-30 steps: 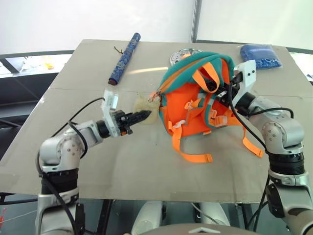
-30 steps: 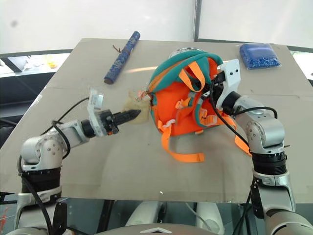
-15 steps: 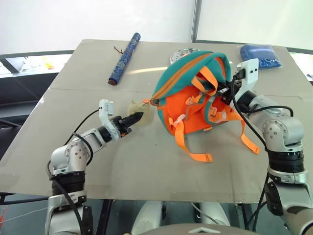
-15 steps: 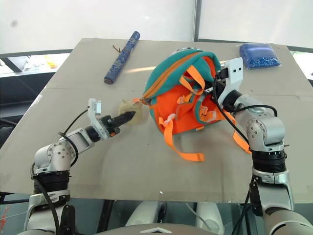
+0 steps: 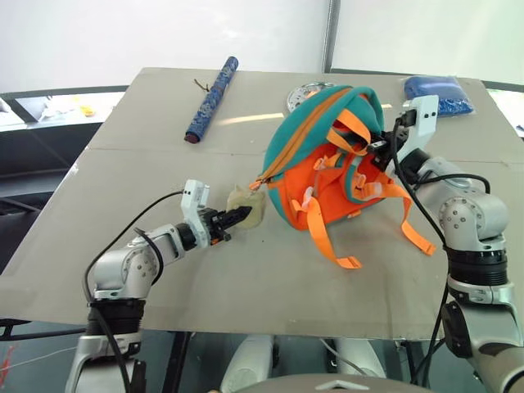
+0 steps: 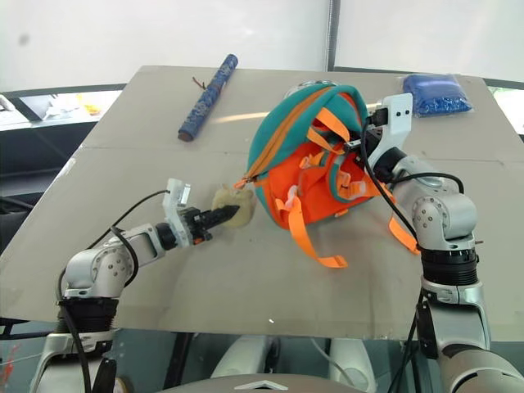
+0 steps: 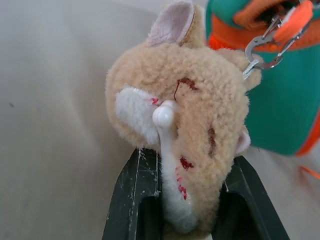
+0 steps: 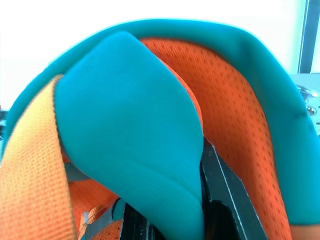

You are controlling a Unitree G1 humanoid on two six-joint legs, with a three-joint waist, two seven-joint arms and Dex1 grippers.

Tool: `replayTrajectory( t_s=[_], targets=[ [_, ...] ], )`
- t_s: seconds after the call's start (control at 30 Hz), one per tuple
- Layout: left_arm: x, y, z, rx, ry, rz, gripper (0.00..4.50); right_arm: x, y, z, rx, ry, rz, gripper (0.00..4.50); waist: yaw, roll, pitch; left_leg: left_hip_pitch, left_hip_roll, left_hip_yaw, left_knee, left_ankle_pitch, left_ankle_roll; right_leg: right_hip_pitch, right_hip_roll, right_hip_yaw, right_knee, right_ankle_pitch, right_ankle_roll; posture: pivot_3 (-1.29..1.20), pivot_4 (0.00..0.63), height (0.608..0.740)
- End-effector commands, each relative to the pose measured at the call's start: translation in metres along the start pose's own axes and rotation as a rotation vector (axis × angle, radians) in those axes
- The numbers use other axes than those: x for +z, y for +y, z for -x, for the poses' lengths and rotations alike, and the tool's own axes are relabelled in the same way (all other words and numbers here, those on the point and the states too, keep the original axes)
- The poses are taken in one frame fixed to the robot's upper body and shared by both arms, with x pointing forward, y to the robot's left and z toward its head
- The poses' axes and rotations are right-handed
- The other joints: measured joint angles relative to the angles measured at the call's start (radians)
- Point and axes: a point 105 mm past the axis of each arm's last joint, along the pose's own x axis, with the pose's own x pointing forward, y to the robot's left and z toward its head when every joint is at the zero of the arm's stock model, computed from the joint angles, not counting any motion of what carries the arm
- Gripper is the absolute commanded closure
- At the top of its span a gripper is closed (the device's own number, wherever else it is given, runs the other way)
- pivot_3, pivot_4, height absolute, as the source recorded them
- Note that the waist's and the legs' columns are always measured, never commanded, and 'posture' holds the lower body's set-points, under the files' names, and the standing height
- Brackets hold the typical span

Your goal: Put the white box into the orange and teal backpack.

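The left gripper (image 5: 237, 218) is pinched tight on the fuzzy beige toy (image 7: 185, 120), which clips onto the backpack's zipper. Up the table lies a blue roll (image 5: 211, 97). In the middle sits the backpack (image 5: 327, 155), orange and teal, tipped up on the table with its orange straps (image 5: 327, 246) hanging loose. Its zipper looks shut. Behind it peeks a silver plate (image 5: 304, 92). The right gripper (image 8: 200, 200) is clamped on a teal padded shoulder strap of the backpack and holds it up. A blue pouch (image 5: 438, 86) lies in the far corner. I cannot see the white box, so I cannot tell where it is. The bag probably needs opening first, so most of the job looks left.
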Motion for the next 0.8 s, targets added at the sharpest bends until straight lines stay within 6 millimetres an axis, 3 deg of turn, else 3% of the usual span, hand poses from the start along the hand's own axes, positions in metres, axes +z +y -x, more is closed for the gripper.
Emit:
replayTrajectory(
  t_s=[0.03,0.13,0.23,0.4,0.53,0.67,0.8],
  targets=[
    [0.018,0.025,0.017,0.116,-0.102,0.066,4.11,0.084,-0.018,0.029,-0.061,-0.328,0.052,4.5,-0.003,0.0,0.0,0.0,0.0,0.0,0.0,0.0,0.0,0.0,0.0,0.0,0.0,0.0,0.0,0.0,0.15,0.733],
    [0.06,-0.02,-0.001,-0.073,-0.215,0.022,4.12,0.094,0.03,0.031,0.219,-0.355,0.052,4.5,-0.002,0.0,0.001,-0.005,0.0,-0.001,0.0,0.0,0.0,-0.004,0.0,-0.001,-0.001,0.0,0.0,0.0,0.15,0.733],
    [0.072,-0.045,-0.01,-0.16,-0.234,0.015,4.12,0.109,0.029,0.032,0.197,-0.439,0.014,4.5,-0.011,0.0,0.001,-0.015,0.0,-0.002,0.001,0.0,0.0,-0.013,-0.001,-0.002,0.0,0.0,0.0,0.0,0.15,0.733],
    [0.036,-0.028,-0.014,-0.059,-0.069,-0.026,4.12,0.137,-0.022,0.044,-0.071,-0.618,-0.087,4.5,-0.028,0.0,0.001,-0.016,-0.001,-0.001,0.0,0.0,0.0,-0.016,-0.001,-0.001,0.0,0.0,0.0,0.0,0.15,0.733],
    [0.009,0.001,-0.016,0.093,0.025,-0.008,4.12,0.145,-0.043,0.055,-0.188,-0.683,-0.107,4.5,-0.035,0.0,0.001,-0.017,-0.001,-0.001,0.0,0.0,0.0,-0.017,-0.001,0.0,0.0,0.0,0.0,0.0,0.15,0.733],
    [-0.001,0.011,-0.016,0.146,0.063,-0.042,4.12,0.147,-0.047,0.059,-0.21,-0.697,-0.111,4.5,-0.037,0.0,0.001,-0.017,-0.001,0.0,0.0,0.0,0.0,-0.017,-0.001,0.0,0.0,0.0,0.0,0.0,0.15,0.733],
    [-0.001,-0.023,-0.037,0.005,0.081,-0.169,4.12,0.155,-0.04,0.075,-0.204,-0.713,-0.063,4.5,-0.031,0.0,0.001,-0.017,-0.001,0.0,0.0,0.0,0.0,-0.017,-0.001,0.001,0.0,0.0,0.0,0.0,0.15,0.733]
  ],
)
